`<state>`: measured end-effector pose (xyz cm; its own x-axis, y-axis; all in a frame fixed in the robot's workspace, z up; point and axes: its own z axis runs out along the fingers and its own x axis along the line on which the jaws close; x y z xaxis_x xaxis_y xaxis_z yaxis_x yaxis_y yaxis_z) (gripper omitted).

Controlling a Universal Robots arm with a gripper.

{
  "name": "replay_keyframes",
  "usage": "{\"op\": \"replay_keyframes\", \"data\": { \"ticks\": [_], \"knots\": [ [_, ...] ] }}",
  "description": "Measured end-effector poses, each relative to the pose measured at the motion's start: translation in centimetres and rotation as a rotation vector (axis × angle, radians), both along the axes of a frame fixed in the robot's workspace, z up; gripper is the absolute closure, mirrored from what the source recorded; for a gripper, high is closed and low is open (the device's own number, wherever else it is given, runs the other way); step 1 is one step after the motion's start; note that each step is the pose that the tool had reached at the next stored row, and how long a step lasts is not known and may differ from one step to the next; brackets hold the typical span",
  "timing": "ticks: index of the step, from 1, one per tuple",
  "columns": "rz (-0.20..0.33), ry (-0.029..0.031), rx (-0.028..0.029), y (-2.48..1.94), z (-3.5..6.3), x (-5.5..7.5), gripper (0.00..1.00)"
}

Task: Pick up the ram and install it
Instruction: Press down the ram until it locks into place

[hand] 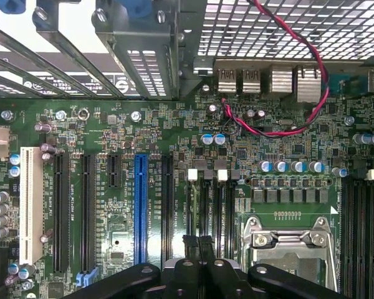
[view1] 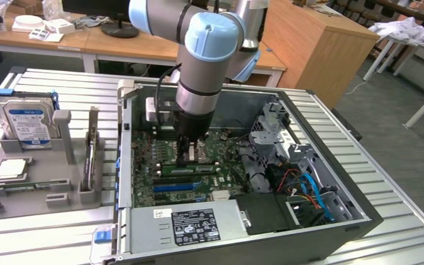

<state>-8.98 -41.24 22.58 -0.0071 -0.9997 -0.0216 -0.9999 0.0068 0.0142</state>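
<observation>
Exterior view shows you the arm reaching straight down into the open computer case (view1: 330, 221), with the pincer (view1: 189, 150) low over the green motherboard (view1: 231, 165). Its fingers (hand: 199, 246) are pressed together. The ram (view1: 190, 169) stands right under the pincer, upright in its slot on the board.

Exterior high oblique, wrist close overhead, sharing motherboard (view1: 197, 165).
</observation>
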Motion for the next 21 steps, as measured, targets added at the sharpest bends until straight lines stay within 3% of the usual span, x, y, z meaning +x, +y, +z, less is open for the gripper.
{"op": "replay_keyframes", "data": {
  "ticks": [21],
  "knots": [
    [0.0, 0.0003, 0.0, -0.01, -0.22, 0.0, 0.89]
  ]
}}
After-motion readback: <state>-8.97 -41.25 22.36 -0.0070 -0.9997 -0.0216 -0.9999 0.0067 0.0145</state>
